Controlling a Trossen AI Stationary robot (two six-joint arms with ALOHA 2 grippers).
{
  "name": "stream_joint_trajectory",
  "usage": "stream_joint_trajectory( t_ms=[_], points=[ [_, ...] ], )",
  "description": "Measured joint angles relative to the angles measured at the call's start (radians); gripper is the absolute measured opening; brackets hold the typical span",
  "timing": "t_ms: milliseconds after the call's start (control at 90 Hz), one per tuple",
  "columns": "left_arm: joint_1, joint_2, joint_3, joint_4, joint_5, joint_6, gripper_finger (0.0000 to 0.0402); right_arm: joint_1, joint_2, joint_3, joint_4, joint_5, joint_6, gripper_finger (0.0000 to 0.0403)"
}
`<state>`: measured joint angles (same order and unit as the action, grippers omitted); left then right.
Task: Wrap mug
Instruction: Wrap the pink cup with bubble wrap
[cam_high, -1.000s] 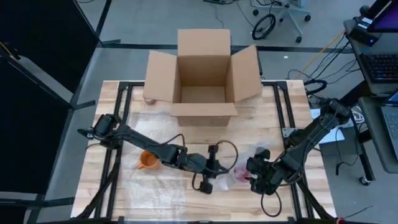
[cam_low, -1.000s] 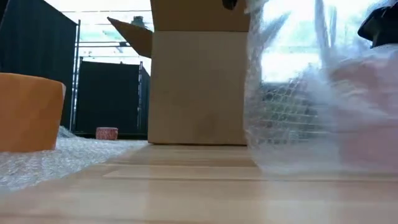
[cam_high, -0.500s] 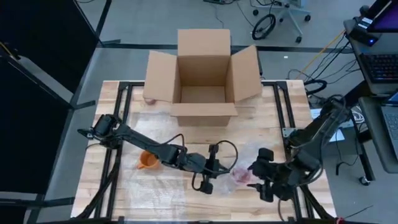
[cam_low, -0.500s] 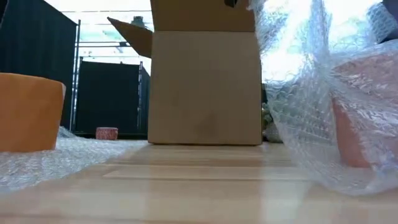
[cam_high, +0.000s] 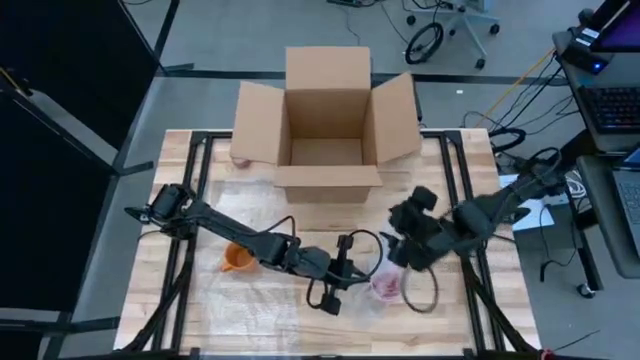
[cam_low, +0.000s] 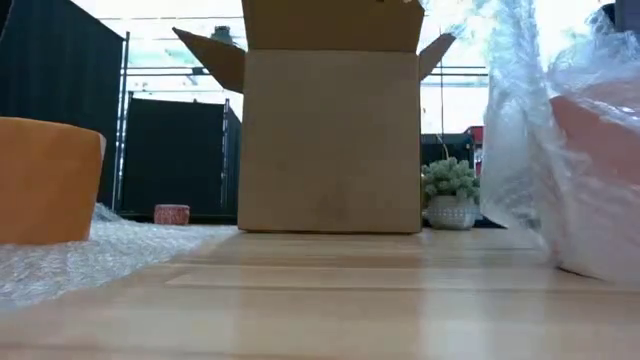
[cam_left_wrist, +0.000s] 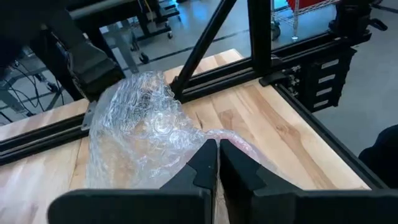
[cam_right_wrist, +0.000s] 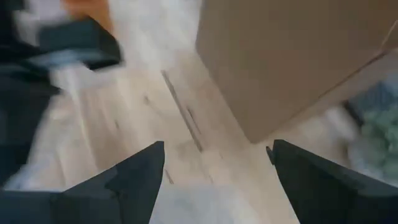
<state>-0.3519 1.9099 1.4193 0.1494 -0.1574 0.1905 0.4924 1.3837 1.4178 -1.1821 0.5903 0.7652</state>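
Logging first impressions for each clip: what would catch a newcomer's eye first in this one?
The big open cardboard box at the table's far edge dominates. Nearer the front, the left gripper is shut on a sheet of bubble wrap bundled around a pinkish mug, while the right gripper hangs open beside it, facing the box. An orange cup sits on more wrap at the left.

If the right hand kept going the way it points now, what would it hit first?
Probably the cardboard box: it fills the view ahead of the open right hand, above bare table. Depth is unclear.
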Motion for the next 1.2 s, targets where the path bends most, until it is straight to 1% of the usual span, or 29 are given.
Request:
stream_joint_trajectory(
  t_ms=[56, 167, 233, 300, 411, 533, 667, 833, 922, 989, 1200],
  points=[
    [0.0, 0.0, 0.0, 0.0, 0.0, 0.0, 0.0, -0.016, 0.002, -0.029, 0.054, -0.069, -0.038, 0.0281],
    [0.0, 0.0, 0.0, 0.0, 0.0, 0.0, 0.0, -0.008, 0.002, -0.065, 0.138, -0.176, -0.075, 0.0281],
    [0.0, 0.0, 0.0, 0.0, 0.0, -0.001, 0.0, 0.005, 0.002, -0.076, 0.14, -0.225, -0.064, 0.0281],
    [0.0, 0.0, 0.0, 0.0, -0.001, -0.001, 0.0, 0.031, 0.002, -0.084, 0.129, -0.249, -0.033, 0.0281],
    [0.0, 0.0, 0.0, 0.0, -0.001, -0.001, 0.0, 0.085, 0.001, -0.099, 0.121, -0.283, 0.021, 0.0281],
    [0.0, 0.0, 0.0, 0.0, -0.002, -0.001, 0.0, 0.138, 0.0, -0.123, 0.114, -0.282, 0.097, 0.0281],
    [0.0, 0.0, 0.0, -0.001, -0.003, -0.008, 0.0, 0.184, 0.0, -0.186, 0.127, -0.279, 0.176, 0.0281],
    [0.0, 0.0, 0.0, 0.0, -0.005, -0.021, 0.0004, 0.209, 0.0, -0.248, 0.188, -0.277, 0.2, 0.0281],
    [0.003, 0.0, 0.0, 0.001, -0.003, -0.026, 0.0019, 0.211, 0.0, -0.249, 0.204, -0.275, 0.194, 0.0281],
    [0.003, 0.0, 0.0, 0.003, 0.019, -0.026, 0.0038, 0.211, 0.0, -0.249, 0.203, -0.275, 0.19, 0.0281],
    [0.003, 0.0, 0.019, -0.003, 0.126, -0.001, 0.0121, 0.211, 0.0, -0.249, 0.206, -0.277, 0.155, 0.0281]
  ],
)
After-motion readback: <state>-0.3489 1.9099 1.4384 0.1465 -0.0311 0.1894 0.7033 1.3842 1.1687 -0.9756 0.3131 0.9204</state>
